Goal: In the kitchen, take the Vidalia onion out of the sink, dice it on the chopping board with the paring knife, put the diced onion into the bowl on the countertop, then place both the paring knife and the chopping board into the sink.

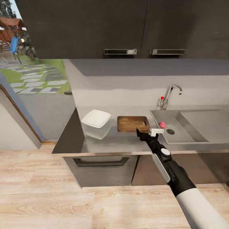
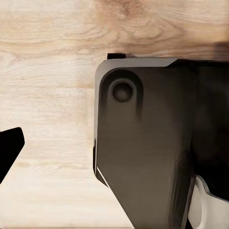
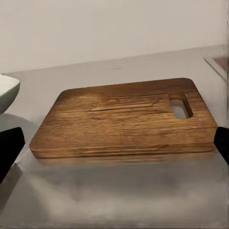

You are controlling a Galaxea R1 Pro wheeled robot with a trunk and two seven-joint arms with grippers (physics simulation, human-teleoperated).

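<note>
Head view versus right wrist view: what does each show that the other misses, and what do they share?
Head view alone: the pinkish onion lying in the sink near the drain, the tap, the right arm reaching over the counter edge, and wood floor.

Right wrist view alone: a close look at the board's grain and its oval handle slot, seen along the gripper's own line.

Both: the chopping board flat on the countertop, bare on top, and the white bowl beside it.
</note>
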